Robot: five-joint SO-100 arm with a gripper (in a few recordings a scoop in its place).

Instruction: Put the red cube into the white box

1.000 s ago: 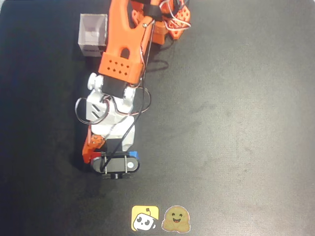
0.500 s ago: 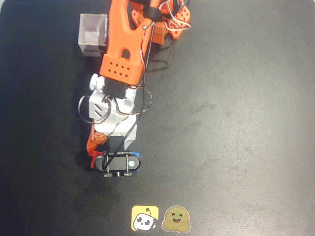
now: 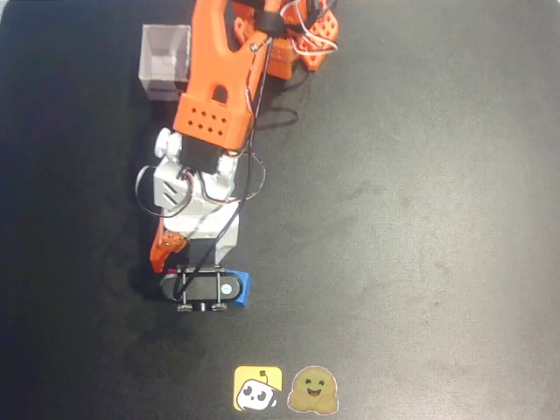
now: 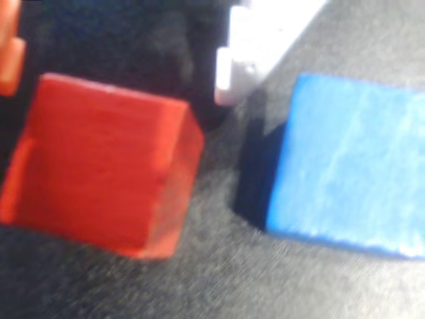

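In the wrist view the red cube [image 4: 99,166] lies on the black mat, large and close. It sits in front of the opening between my orange finger [image 4: 9,56] at the left edge and my white finger [image 4: 255,46], with a small gap to the white one. My gripper [image 4: 119,80] is part open, with the cube still in front of its fingertips. The overhead view shows my gripper [image 3: 181,278] low over the mat at lower left, and the wrist camera covers the red cube. The white box [image 3: 166,63] stands open-topped at the top left, far behind the gripper.
A blue cube [image 4: 352,166] rests just right of the white finger and pokes out beside the gripper as the blue cube [image 3: 239,287] seen from overhead. My orange arm [image 3: 219,79] runs down from the top past the box. Two stickers [image 3: 284,389] lie near the front edge.
The gripper head has shifted slightly left, so more of the blue cube shows at its right. The red sliver seen at its left half a second ago is covered.
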